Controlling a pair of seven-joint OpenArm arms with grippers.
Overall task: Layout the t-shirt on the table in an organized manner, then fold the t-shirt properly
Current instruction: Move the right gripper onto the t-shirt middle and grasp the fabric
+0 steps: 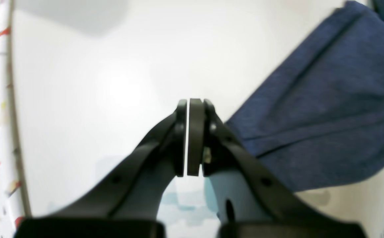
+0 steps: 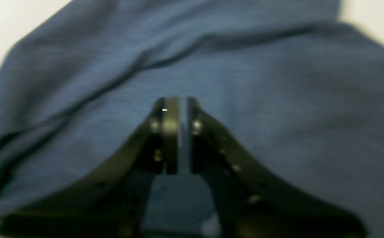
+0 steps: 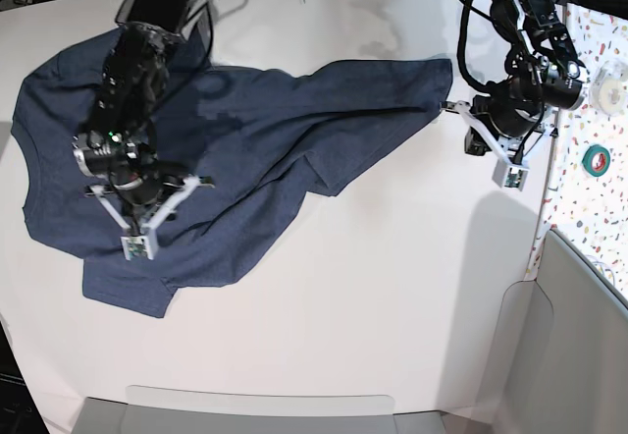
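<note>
The dark blue t-shirt (image 3: 294, 130) lies crumpled and creased across the far left and middle of the white table (image 3: 373, 287). One corner reaches right toward the left arm. My right gripper (image 3: 134, 246) hangs over the shirt's left part. In the right wrist view the right gripper (image 2: 182, 109) has a narrow gap between its pads, with nothing in it and only blue cloth (image 2: 277, 99) beneath. My left gripper (image 1: 189, 103) has its pads together and holds nothing. It hovers over bare table, and the shirt's edge (image 1: 327, 99) lies to its left. In the base view the left gripper (image 3: 509, 176) is just off the shirt's right corner.
A speckled terrazzo strip (image 3: 589, 208) runs along the table's right edge, with a green tape roll (image 3: 595, 159) and a white roll (image 3: 610, 76) on it. A grey panel (image 3: 579, 316) stands at the lower right and a grey tray edge (image 3: 265, 409) lies along the front.
</note>
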